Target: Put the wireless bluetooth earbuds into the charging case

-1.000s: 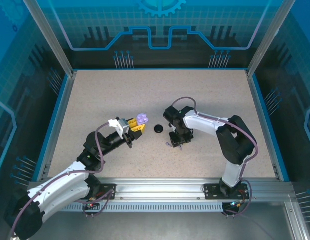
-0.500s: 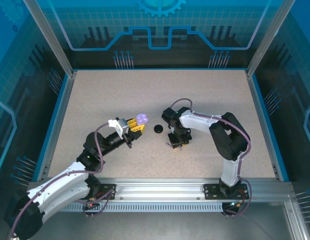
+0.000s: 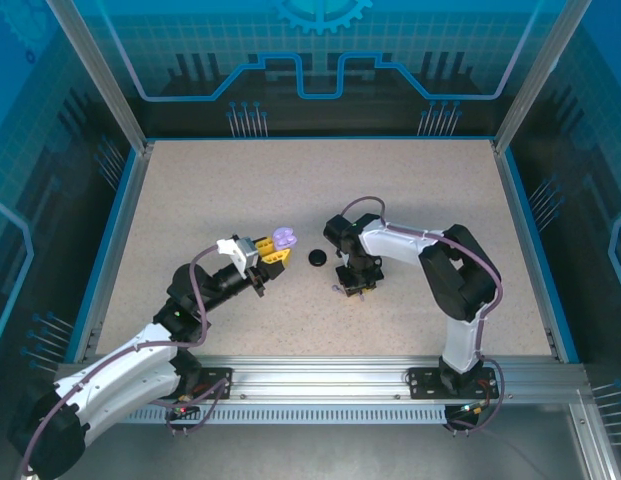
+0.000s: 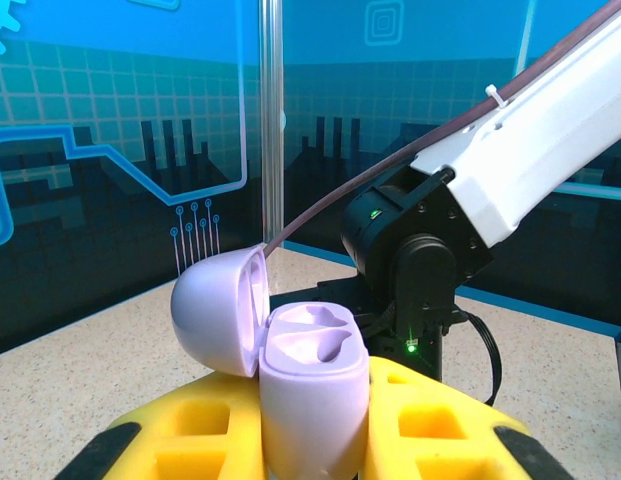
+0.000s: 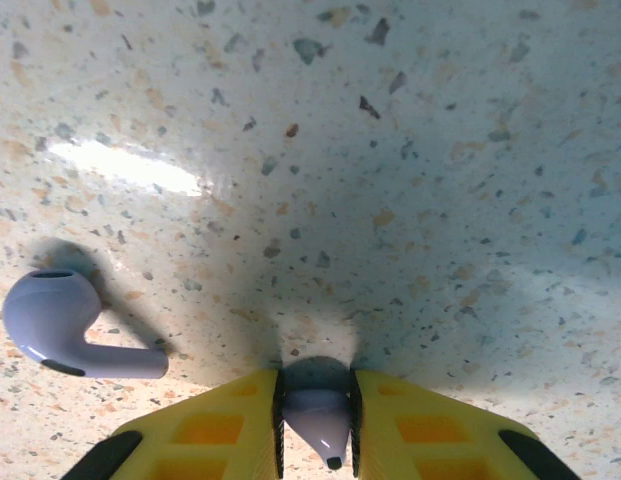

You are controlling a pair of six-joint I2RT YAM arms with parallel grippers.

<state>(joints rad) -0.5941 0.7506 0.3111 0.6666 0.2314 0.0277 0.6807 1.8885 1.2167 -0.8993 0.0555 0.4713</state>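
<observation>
The left gripper [image 3: 277,250] is raised above the speckled table [image 3: 210,190], left of centre, and its yellow fingers [image 4: 205,430] are clamped on the base of the lavender charging case [image 4: 315,385]. In the left wrist view the case stands upright between the fingers with its lid [image 4: 218,312] swung open to the left, and the two moulded wells in its top face upward, with nothing in them. From above, the case [image 3: 284,237] shows as a small pale purple shape at the tip of the gripper. Just to its right a black disc-shaped case [image 3: 317,258] lies closed on the table, apart from both grippers. The right arm [image 3: 410,243] reaches in from the right and bends so that the right gripper [image 3: 354,288] points straight down at the table, near the black case and a little nearer the arm bases. In the right wrist view, the right gripper [image 5: 315,385] is drawn in narrow, pinching the held lavender earbud [image 5: 312,418] between its yellow pads [image 5: 225,425], the stem tip pointing toward the camera. The gripper is close above the tabletop. A second lavender earbud [image 5: 65,325] lies loose on the table to the left of the fingers, on its side, bulb to the left and stem to the right, clear of the gripper.
</observation>
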